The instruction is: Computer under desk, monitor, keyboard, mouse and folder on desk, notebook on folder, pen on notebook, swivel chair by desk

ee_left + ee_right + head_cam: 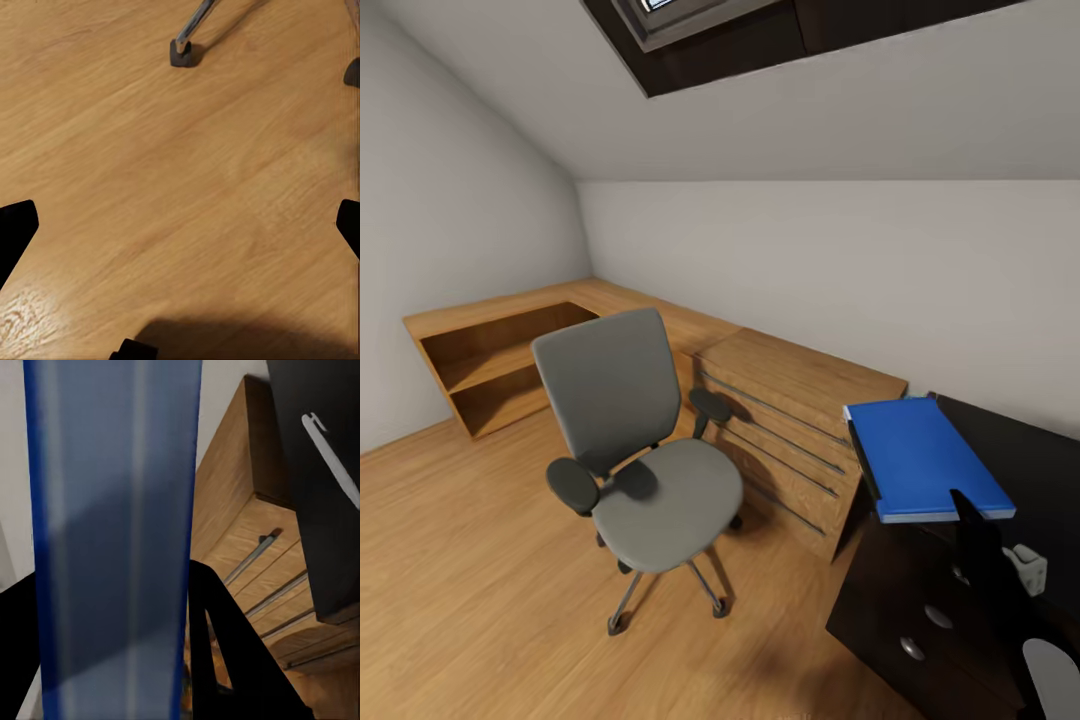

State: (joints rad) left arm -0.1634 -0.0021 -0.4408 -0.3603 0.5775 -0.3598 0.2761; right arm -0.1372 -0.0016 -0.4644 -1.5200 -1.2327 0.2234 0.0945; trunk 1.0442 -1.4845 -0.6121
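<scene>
1. Bedroom: grey walls, a sloped ceiling with a dark-framed skylight (690, 30), and a light wooden plank floor (470, 590).
2. Light wooden low cabinets (780, 420) run along the far walls and into the corner; the nearer unit has long metal drawer pulls and stands just beside my black worktop (1050, 470).
3. The worktop sits at the right of the head view, with black drawers and round silver knobs (912, 648) below its edge.
4. The swivel chair (635, 450) stands on the floor, well apart from the worktop, in front of the low cabinets. Its seat is bare.
5. The folder (925, 455), bright blue with a black spine edge, is raised above the worktop's near-left corner, overhanging towards the cabinet.
6. My right pincer (112, 660) is clamped on the folder: in the right wrist view a black finger lies against each face of the blue cover.
7. My left pincer (180, 232) is spread apart and holds nothing; it hangs over bare floor near one chair caster (181, 52).
</scene>
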